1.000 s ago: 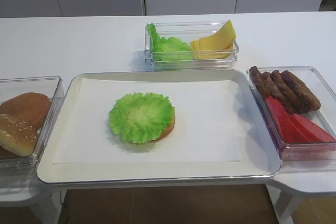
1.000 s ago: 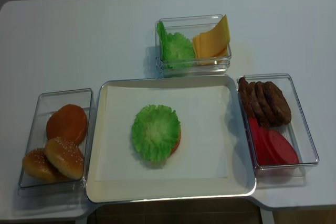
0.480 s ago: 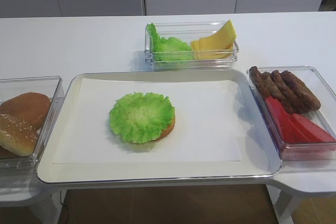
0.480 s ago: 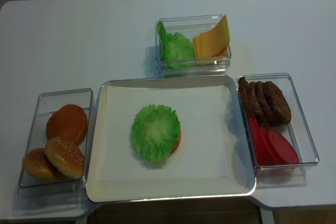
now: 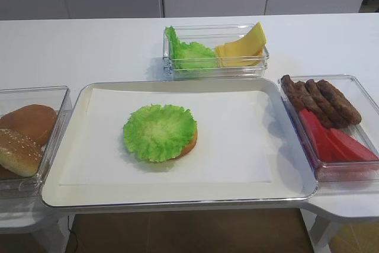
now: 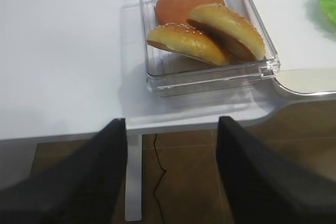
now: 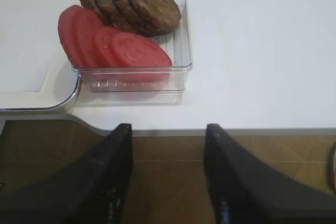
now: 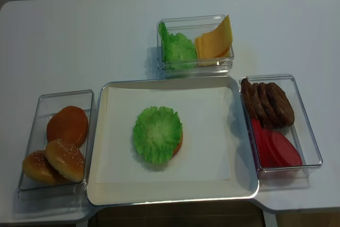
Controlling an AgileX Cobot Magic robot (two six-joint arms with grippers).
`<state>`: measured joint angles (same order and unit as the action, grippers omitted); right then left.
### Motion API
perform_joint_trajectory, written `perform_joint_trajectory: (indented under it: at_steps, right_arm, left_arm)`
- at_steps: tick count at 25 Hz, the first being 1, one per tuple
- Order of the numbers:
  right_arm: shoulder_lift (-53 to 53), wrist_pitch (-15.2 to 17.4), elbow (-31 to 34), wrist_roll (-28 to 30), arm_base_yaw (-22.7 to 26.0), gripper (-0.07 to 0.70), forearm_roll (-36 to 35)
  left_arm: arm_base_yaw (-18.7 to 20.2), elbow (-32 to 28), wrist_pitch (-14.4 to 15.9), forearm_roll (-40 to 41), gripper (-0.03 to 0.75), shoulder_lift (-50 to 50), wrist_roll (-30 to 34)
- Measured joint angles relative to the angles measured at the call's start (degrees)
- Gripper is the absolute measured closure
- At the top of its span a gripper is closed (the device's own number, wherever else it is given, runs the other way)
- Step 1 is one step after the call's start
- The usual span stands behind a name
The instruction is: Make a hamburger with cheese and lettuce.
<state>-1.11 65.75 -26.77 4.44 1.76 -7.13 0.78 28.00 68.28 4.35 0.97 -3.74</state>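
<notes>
On the paper-lined tray (image 5: pixel 290 191) (image 8: pixel 241 190) lies the hamburger bun half (image 5: pixel 191 143) (image 8: pixel 180 143), showing only its golden rim. A frilly green lettuce leaf (image 5: pixel 160 132) (image 8: pixel 158 134) covers it. More lettuce (image 5: pixel 189 55) (image 8: pixel 178 49) and the stacked cheese slices (image 5: pixel 243 45) (image 8: pixel 215 40) sit in a clear box at the back. My right gripper (image 7: pixel 168 129) hangs open off the table's front edge, below the tomato box. My left gripper (image 6: pixel 171 123) is open too, off the front edge below the bun box. Neither gripper shows in the high views.
A clear box at the left holds sesame bun tops (image 5: pixel 21 140) (image 8: pixel 64 150) (image 6: pixel 205 30). At the right, a clear box holds brown patties (image 5: pixel 323 102) (image 8: pixel 268 103) (image 7: pixel 131 1) and red tomato slices (image 5: pixel 334 143) (image 8: pixel 276 147) (image 7: pixel 110 45). Brown floor lies under both grippers.
</notes>
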Motion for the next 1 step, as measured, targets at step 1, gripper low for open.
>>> perform_joint_trajectory:
  at_steps: [1]
  right_arm:
    - [0.0, 0.0, 0.0, 0.0, 0.0, 0.278, 0.0]
  left_arm:
    - [0.0, 0.0, 0.0, 0.0, 0.312, 0.0, 0.0]
